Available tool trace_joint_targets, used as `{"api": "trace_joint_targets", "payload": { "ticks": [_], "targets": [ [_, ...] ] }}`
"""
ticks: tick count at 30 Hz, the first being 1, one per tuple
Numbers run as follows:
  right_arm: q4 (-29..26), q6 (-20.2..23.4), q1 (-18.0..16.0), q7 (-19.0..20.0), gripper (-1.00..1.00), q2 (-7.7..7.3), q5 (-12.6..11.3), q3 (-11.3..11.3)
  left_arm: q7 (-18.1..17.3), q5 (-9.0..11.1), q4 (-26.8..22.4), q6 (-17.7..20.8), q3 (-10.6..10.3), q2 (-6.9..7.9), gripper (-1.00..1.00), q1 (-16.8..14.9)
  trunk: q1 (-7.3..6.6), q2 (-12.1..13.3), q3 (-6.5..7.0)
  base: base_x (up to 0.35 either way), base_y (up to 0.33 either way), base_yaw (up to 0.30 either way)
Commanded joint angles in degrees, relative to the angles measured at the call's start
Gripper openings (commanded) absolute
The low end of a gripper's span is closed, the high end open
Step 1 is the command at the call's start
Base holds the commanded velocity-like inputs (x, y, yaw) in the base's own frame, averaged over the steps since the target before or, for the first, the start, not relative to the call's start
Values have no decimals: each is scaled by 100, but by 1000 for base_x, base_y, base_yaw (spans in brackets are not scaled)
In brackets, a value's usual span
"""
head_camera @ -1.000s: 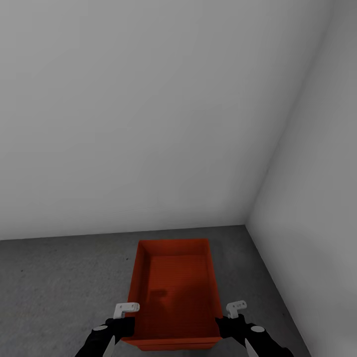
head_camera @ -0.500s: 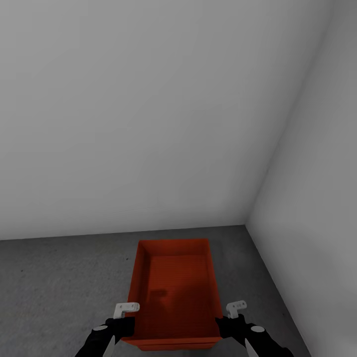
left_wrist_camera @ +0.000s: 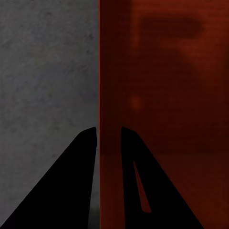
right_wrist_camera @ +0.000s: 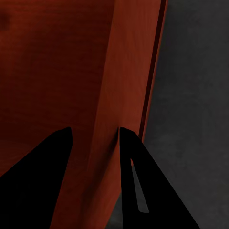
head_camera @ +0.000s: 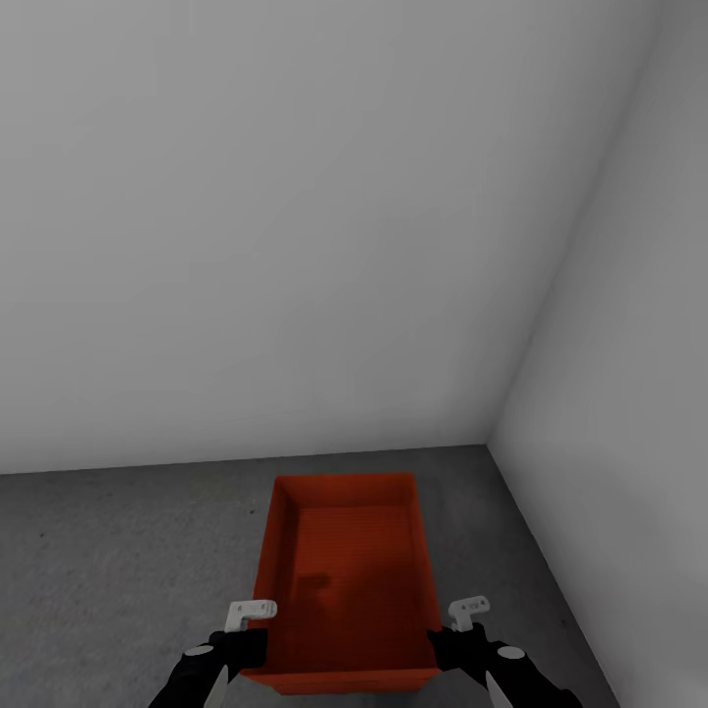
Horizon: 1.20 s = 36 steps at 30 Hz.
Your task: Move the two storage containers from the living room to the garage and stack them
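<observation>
Holding steady, nothing differing from earlier | left claw [head_camera: 248,621] pinching storage container [head_camera: 344,560] left wall | right claw [head_camera: 468,612] just inside right wall | container sitting over concrete floor [head_camera: 108,570] by white wall [head_camera: 295,246] corner

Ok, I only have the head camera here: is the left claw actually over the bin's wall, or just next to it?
Observer: Over it. The left wrist view shows the left claw straddling the bin wall, one finger outside, one inside.
Operator: And the right one?
Observer: The right claw has both fingertips inside the opposite wall, with a wider gap between its fingers. I can't tell whether the left one is squeezing.
</observation>
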Motion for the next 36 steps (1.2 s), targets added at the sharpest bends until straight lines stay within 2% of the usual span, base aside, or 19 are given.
{"api": "trace_joint_targets", "payload": {
  "ticks": [1, 3, 7, 11, 15, 17, 21, 34, 36],
  "targets": [
    [-26, -17, 0, 44, -100, -4, 6, 31, 7, -49, 0, 34, 60, 28, -100, -1, -1, -2, -5, 0, 0, 0],
    [-22, -31, 0, 60, -100, 60, 142, -101, 11, 8, -4, 23, 52, 3, -100, -1, -1, -2, -5, 0, 0, 0],
    [-19, -32, 0, 46, -100, 103, 429, -374, 41, -56, -5, 2, 90, -54, -100, 1, -1, -2, -5, 0, 0, 0],
    [-18, -35, 0, -15, -100, 119, 296, -233, 48, 85, 4, -121, 18, 16, -100, 0, -1, -2, -5, 0, 0, 0],
    [-17, -36, 0, -26, -100, 65, 64, -1, 44, 92, 20, -156, 2, 25, -100, 2, -1, -2, -5, 0, 0, 0],
    [-17, -36, 0, -21, -100, 62, 67, -1, 43, 96, 33, -165, 3, 28, -100, 0, -1, -2, -5, 0, 0, 0],
    [-17, -36, 0, -16, -100, 63, 84, -1, 46, 121, 64, -197, -4, 31, -100, -1, 87, -163, -77, 0, 0, 0],
    [-17, -36, 0, -13, -100, 63, 96, -1, 47, 135, 71, -213, -7, 32, -100, 1, 87, -163, -77, 0, 0, 0],
    [-17, -36, 0, -13, -100, 61, 96, -1, 48, 141, 71, -209, -12, 32, -100, 3, 131, -243, -112, 0, 0, 0]
  ]
}}
